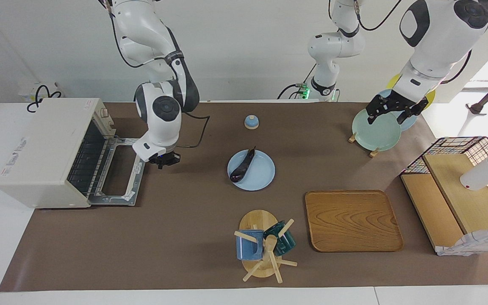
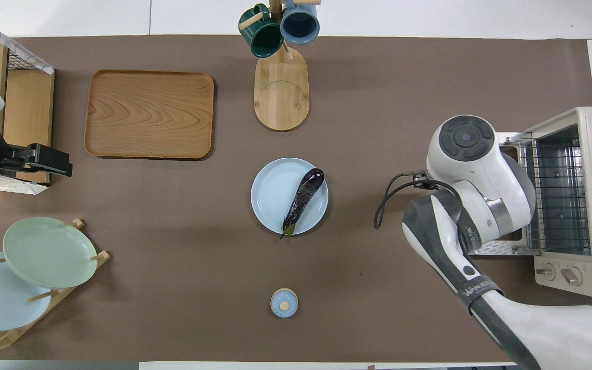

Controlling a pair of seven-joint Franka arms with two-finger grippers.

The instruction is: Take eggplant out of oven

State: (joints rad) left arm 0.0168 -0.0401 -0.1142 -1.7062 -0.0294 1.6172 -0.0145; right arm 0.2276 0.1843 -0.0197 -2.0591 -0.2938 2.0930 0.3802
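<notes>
The dark purple eggplant (image 1: 242, 169) (image 2: 303, 200) lies slantwise on a light blue plate (image 1: 265, 176) (image 2: 270, 180) mid-table, with nothing touching it. The off-white oven (image 1: 45, 144) (image 2: 591, 154) stands at the right arm's end of the table, its glass door (image 1: 119, 169) dropped open and its wire rack bare. My right gripper (image 1: 163, 161) hangs shut and holding nothing over the mat, just off the open door's edge; in the overhead view the arm's wrist hides it. My left gripper (image 1: 390, 113) (image 2: 52, 160) waits open near the plate rack.
A wooden tray (image 1: 352, 220) and a mug tree (image 1: 265, 245) with two mugs sit farther from the robots than the plate. A rack with a green plate (image 1: 375, 129), a wire-sided wooden shelf (image 1: 460, 190) and a small blue lid (image 1: 251, 122) also stand on the mat.
</notes>
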